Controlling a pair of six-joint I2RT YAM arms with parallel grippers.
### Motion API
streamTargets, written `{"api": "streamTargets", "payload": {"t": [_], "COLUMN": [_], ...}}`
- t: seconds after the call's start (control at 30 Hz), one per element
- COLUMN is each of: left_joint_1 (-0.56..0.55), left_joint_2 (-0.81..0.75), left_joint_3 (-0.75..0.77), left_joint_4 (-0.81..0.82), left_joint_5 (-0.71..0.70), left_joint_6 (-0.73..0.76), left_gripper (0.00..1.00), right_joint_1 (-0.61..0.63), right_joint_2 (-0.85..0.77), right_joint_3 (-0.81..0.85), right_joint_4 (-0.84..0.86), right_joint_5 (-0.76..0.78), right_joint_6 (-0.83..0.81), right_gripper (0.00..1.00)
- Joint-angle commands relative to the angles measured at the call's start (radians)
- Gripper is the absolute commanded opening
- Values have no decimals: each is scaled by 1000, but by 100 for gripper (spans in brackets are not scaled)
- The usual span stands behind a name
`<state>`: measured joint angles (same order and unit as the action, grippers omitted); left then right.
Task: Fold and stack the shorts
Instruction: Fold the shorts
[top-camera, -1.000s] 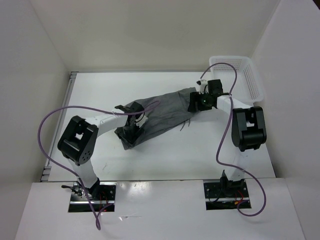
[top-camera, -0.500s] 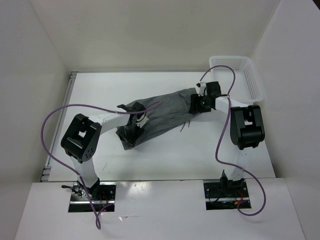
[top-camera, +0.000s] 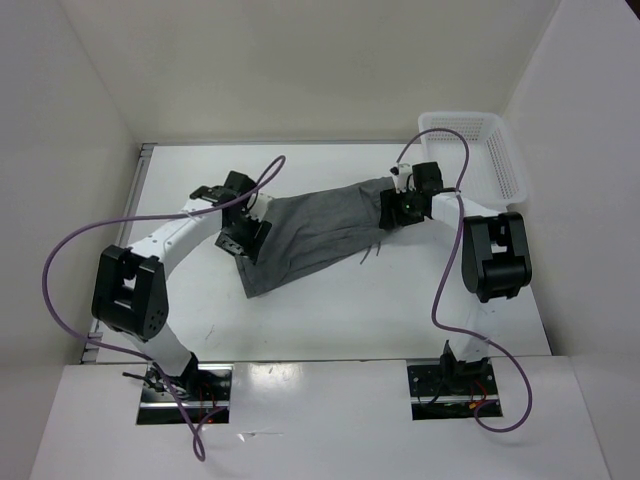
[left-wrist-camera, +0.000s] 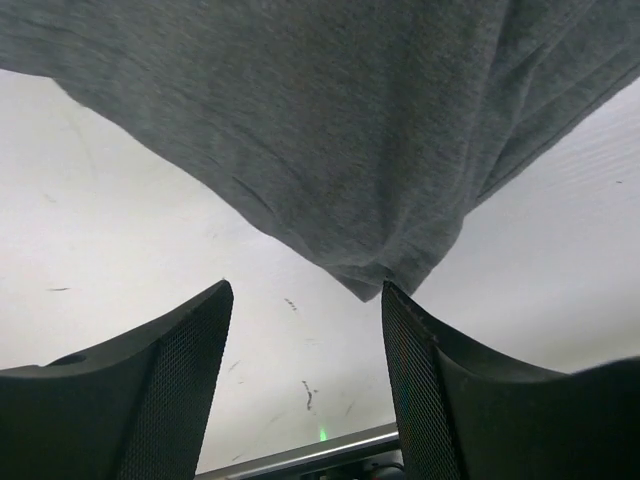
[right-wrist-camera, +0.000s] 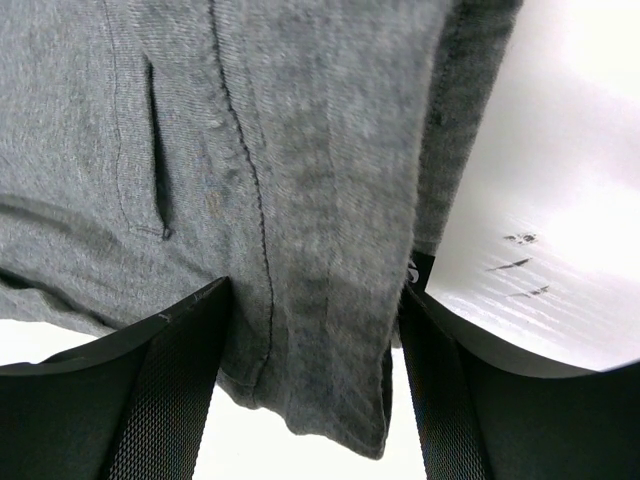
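The grey shorts (top-camera: 315, 228) lie spread slantwise across the middle of the table, with a thin drawstring (top-camera: 370, 252) trailing at the near right. My left gripper (top-camera: 240, 238) is open at the shorts' left edge. In the left wrist view a corner of the shorts (left-wrist-camera: 380, 270) lies just past its fingertips (left-wrist-camera: 405, 310), with bare table between the jaws. My right gripper (top-camera: 393, 207) sits at the shorts' far right end. In the right wrist view its jaws stand wide apart with the shorts' hem (right-wrist-camera: 320, 330) lying between them.
A white mesh basket (top-camera: 495, 150) stands at the back right corner, close behind the right arm. White walls enclose the table on the left, back and right. Purple cables loop over both arms.
My left arm has swung left and back, off the shorts' near-left part to their left edge. The shorts' left end now lies flatter. The right gripper has stayed put.
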<state>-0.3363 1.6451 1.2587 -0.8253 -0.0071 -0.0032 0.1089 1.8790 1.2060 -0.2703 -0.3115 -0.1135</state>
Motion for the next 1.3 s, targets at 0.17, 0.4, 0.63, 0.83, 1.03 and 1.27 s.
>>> {"api": "streamTargets", "payload": {"t": [0.17, 0.4, 0.63, 0.83, 1.03, 1.27], "left_joint_1": [120, 145, 117, 117, 117, 163], "left_joint_2": [45, 195, 271, 320, 355, 374], "left_joint_3": [-18, -27, -27, -18, -7, 11], "left_joint_4": [-34, -54, -67, -77, -72, 14], "left_joint_5": [297, 247, 257, 314, 344, 345], "left_joint_6": [3, 3, 3, 3, 3, 3], "left_gripper": [69, 72, 72, 64, 15, 0], "right_joint_1": [8, 26, 26, 38, 38, 48], "right_joint_2": [-57, -75, -64, -18, 19, 28], "right_joint_3": [18, -23, -23, -3, -3, -10], "right_joint_4": [-47, -26, -15, -6, 3, -20], "right_joint_5": [-3, 46, 86, 74, 51, -35], "right_joint_6": [-43, -32, -23, -46, -46, -66], "right_gripper": [72, 72, 72, 72, 57, 6]}}
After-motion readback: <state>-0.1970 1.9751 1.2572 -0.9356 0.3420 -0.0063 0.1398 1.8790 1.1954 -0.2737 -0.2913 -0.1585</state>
